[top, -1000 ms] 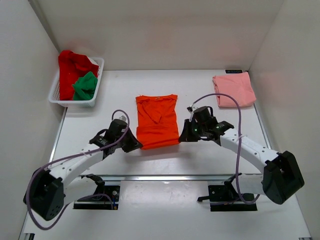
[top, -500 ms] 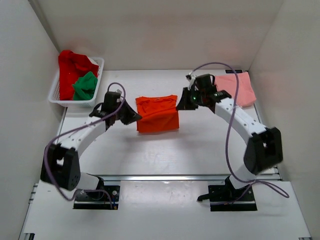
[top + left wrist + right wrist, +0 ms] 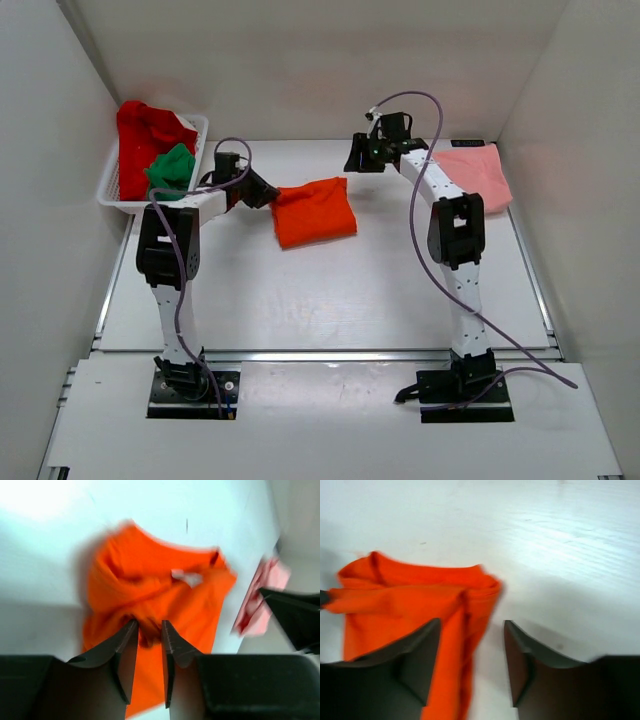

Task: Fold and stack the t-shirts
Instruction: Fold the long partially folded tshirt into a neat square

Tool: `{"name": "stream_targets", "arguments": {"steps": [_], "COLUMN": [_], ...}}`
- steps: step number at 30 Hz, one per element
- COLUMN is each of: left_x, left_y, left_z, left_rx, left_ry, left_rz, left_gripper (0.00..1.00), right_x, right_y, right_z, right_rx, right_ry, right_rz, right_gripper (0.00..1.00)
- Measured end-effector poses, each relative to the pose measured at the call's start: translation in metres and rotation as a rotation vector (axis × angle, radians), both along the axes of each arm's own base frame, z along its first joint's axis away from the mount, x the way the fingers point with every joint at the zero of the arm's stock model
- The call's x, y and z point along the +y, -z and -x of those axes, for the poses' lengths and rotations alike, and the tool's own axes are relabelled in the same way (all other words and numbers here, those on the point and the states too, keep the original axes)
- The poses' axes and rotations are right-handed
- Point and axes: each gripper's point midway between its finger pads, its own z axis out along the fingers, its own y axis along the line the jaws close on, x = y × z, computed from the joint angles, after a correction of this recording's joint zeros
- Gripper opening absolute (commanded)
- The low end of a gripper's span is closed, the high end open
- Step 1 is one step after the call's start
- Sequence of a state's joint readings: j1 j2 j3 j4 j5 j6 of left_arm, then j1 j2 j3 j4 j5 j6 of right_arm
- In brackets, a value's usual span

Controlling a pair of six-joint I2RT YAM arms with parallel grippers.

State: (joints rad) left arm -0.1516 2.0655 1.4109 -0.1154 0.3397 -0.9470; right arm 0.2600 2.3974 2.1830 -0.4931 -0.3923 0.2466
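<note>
Both arms have swung from the near side to the far side of the table [image 3: 300, 300] since the earlier frame, carrying the near hem of the orange t-shirt [image 3: 314, 211] over and halving its length. It lies folded at the far centre. Left jaws stand slightly parted at its left edge with orange cloth in the gap; whether they grip it cannot be told. Right jaws are spread, holding nothing, just off its far right corner. Pink t-shirt [image 3: 478, 175] lies folded at far right. Red t-shirt [image 3: 140, 135] and green t-shirt [image 3: 172, 168] sit bunched in the white basket [image 3: 125, 203]. Judged status: two folded, two untouched, no stack formed yet
</note>
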Motion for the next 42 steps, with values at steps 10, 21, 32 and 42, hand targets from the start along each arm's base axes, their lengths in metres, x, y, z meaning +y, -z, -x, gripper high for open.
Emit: {"name": "stream_targets", "arguments": {"steps": [10, 21, 32, 42], "left_x": [0.055, -0.034, -0.02, -0.017], "left_y": [-0.045, -0.071, 0.042, 0.04], "left_z": [-0.01, -0.01, -0.046, -0.044], "left_rx": [-0.209, -0.25, 0.034, 0.05], "left_ry": [-0.26, -0.035, -0.029, -0.023], "left_rz": [0.067, 0.17, 0.126, 0.185], "left_gripper": [0.5, 0.47, 0.43, 0.44], "right_x": [-0.059, 0.006, 0.063, 0.064], "right_y": [0.033, 0.044, 0.07, 0.084], "right_z": [0.013, 0.067, 0.055, 0.074], "right_rx": [0.012, 0.075, 0.185, 0.329], "right_ry": [0.112, -0.039, -0.114, -0.175], "right_rz": [0.001, -0.054, 0.054, -0.043], "right_gripper": [0.85, 0.99, 0.77, 0.0]}}
